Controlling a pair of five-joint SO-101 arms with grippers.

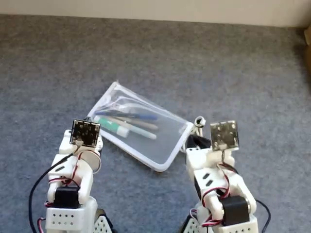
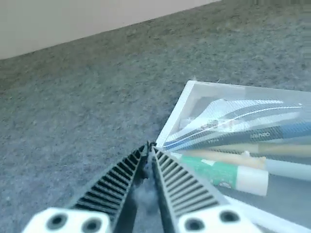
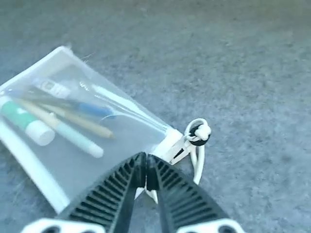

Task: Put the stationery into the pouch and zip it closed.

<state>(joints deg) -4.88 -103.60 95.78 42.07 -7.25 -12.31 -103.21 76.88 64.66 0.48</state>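
1. Left gripper, on the near white arm at 7 o'clock: jaws closed to a sliver, tips touching the pouch's 9 o'clock corner. Whether they grip it cannot be told.
2. Clear plastic zip pouch with white edging: flat on the grey carpet at centre, long axis running from 10 to 4 o'clock.
3. Stationery inside the pouch: green-and-white glue stick, blue pen and pale pens, all lying lengthwise.
4. White cord zip pull with bead: at the pouch's 3 o'clock end, resting on the carpet.
5. Right gripper, at 5 o'clock: jaws together, tips over that end, just beside the pull. Any hold cannot be told.
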